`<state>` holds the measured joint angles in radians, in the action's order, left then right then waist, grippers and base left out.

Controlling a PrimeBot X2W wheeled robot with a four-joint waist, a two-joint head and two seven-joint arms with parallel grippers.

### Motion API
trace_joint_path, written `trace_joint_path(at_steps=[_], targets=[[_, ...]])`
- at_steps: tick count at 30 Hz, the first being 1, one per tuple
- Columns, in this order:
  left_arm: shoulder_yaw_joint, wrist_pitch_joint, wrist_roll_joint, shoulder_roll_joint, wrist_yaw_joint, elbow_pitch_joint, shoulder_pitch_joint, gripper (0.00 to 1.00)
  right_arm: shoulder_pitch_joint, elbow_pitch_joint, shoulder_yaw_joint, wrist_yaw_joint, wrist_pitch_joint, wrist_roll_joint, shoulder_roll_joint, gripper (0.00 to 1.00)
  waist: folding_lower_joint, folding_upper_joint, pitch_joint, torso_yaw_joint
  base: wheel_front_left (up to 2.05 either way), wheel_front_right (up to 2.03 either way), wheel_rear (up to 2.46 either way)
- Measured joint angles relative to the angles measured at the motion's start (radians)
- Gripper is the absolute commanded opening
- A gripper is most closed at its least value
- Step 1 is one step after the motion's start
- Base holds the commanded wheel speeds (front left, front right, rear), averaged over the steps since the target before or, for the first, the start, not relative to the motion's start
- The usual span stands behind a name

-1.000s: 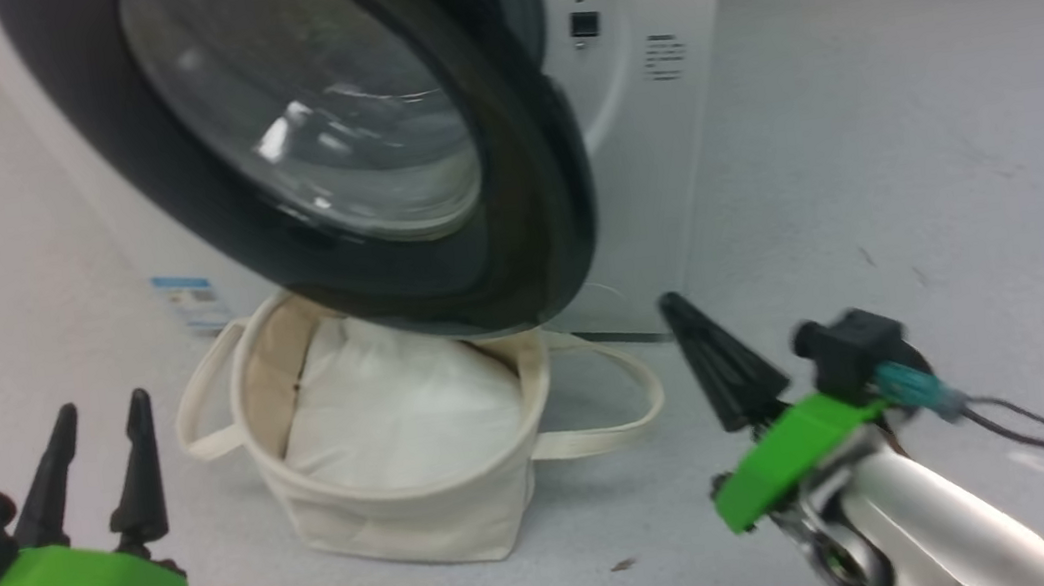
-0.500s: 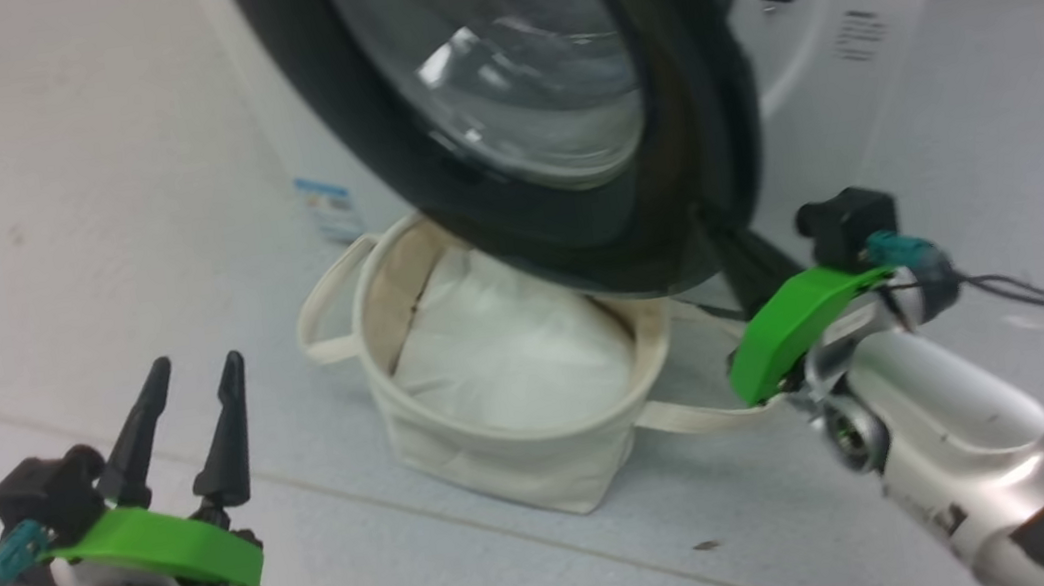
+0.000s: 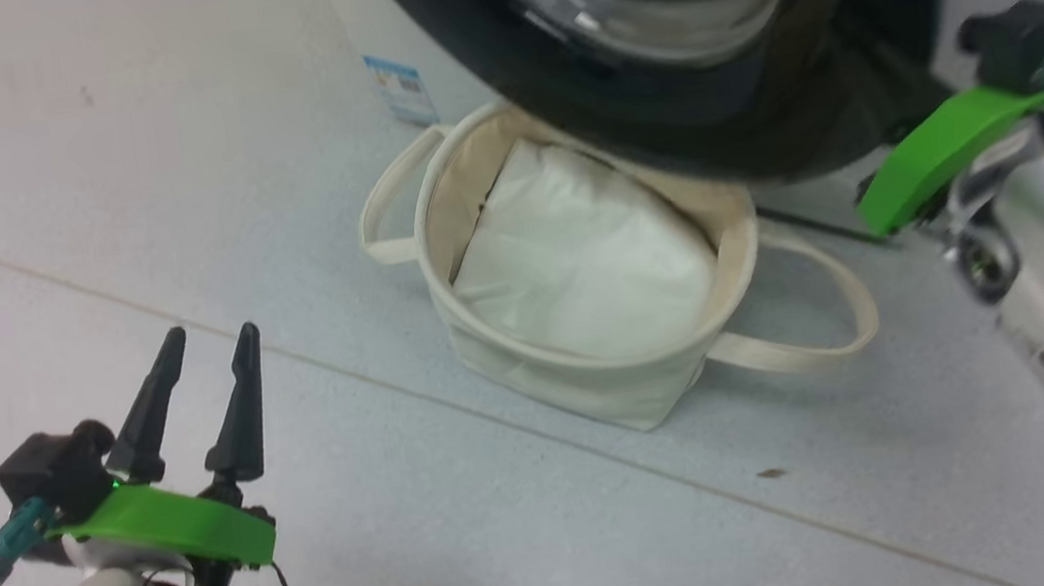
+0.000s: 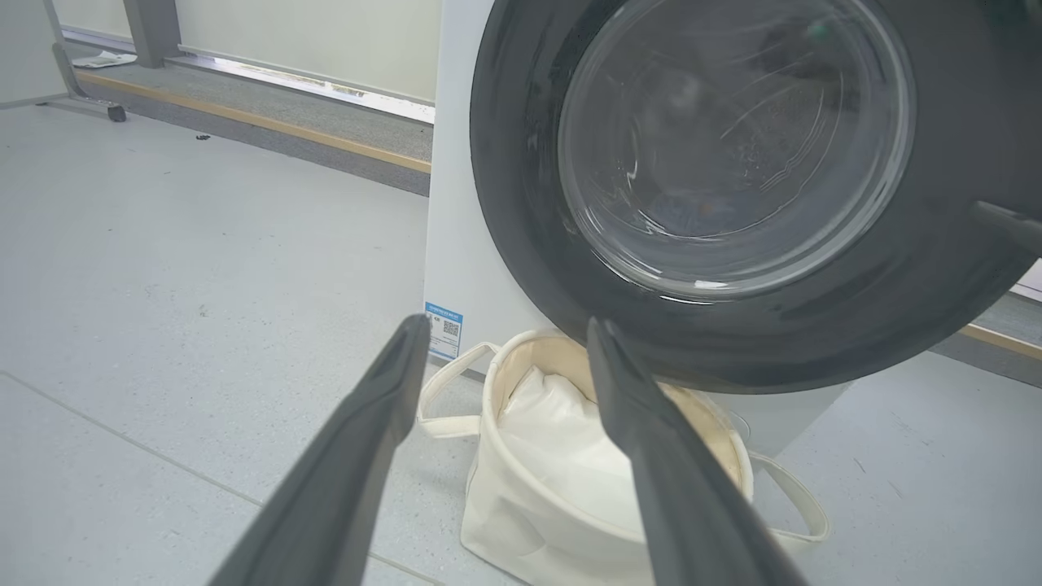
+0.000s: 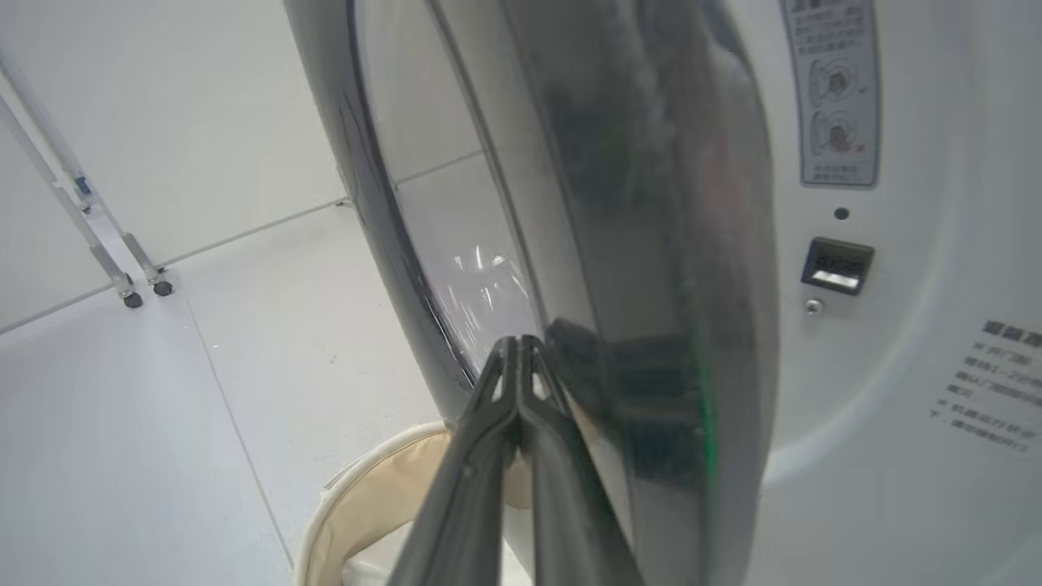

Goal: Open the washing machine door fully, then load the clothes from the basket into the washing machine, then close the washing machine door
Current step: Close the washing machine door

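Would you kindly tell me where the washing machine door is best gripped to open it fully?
Probably the washing machine door at the free edge of its thick black rim, on the robot's right. The door stands ajar from the washing machine, leaving a gap there, so come from the right and hook behind the rim; the bulging glass offers no hold.

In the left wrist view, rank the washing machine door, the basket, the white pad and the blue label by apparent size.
Largest to smallest:
1. washing machine door
2. basket
3. white pad
4. blue label
The pad is partly hidden.
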<state>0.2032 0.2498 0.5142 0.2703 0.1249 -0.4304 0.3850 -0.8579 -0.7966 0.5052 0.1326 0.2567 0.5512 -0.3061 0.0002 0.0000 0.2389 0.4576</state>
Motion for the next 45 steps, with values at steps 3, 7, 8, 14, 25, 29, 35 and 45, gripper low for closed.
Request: trace_joint_path(at_steps=[3, 7, 8, 14, 25, 29, 35, 45], targets=[[0.000, 0.000, 0.000, -0.009, 0.000, 0.011, 0.010, 1.00, -0.042, -0.016, -0.065, 0.000, 0.000, -0.038, -0.019, 0.00, 0.0000, 0.0000, 0.039, 0.011, 0.00, 0.00, 0.00], [0.000, 0.000, 0.000, -0.025, 0.000, 0.026, 0.025, 1.00, -0.101, -0.035, -0.154, 0.000, 0.000, -0.092, -0.039, 0.00, 0.0001, 0.0000, 0.088, 0.023, 0.00, 0.00, 0.00], [0.000, 0.000, 0.000, -0.026, 0.000, 0.027, 0.030, 1.00, -0.115, -0.040, -0.176, 0.000, 0.000, -0.103, -0.042, 0.00, 0.0001, 0.0000, 0.099, 0.025, 0.00, 0.00, 0.00], [-0.010, 0.000, -0.002, -0.036, 0.000, 0.037, 0.055, 1.00, -0.163, -0.051, -0.281, 0.000, 0.000, -0.169, -0.017, 0.00, 0.0000, 0.0000, 0.136, 0.024, 0.00, 0.00, 0.00], [-0.039, 0.000, -0.001, -0.024, 0.000, 0.025, 0.051, 1.00, 0.056, 0.073, -0.286, -0.002, 0.000, -0.182, 0.090, 1.00, -0.0003, 0.0000, 0.043, -0.077, 0.00, 0.00, 0.00], [-0.040, 0.000, 0.017, -0.007, 0.000, 0.015, 0.042, 1.00, 0.188, 0.185, -0.266, -0.002, 0.000, -0.181, 0.111, 1.00, -0.0003, 0.0000, -0.005, -0.144, 0.00, 0.00, 0.00], [-0.016, 0.000, 0.096, 0.021, 0.000, -0.009, -0.003, 1.00, 0.308, 0.329, -0.287, -0.002, 0.000, -0.155, 0.122, 1.00, -0.0004, 0.0000, -0.072, -0.238, 0.00, 0.00, 0.00], [-0.023, 0.000, 0.168, 0.078, 0.000, -0.023, -0.105, 1.00, 0.541, 0.440, -0.328, -0.002, 0.000, -0.116, 0.122, 1.00, -0.0005, 0.0000, -0.199, -0.418, 0.00, 0.00, 0.00]])
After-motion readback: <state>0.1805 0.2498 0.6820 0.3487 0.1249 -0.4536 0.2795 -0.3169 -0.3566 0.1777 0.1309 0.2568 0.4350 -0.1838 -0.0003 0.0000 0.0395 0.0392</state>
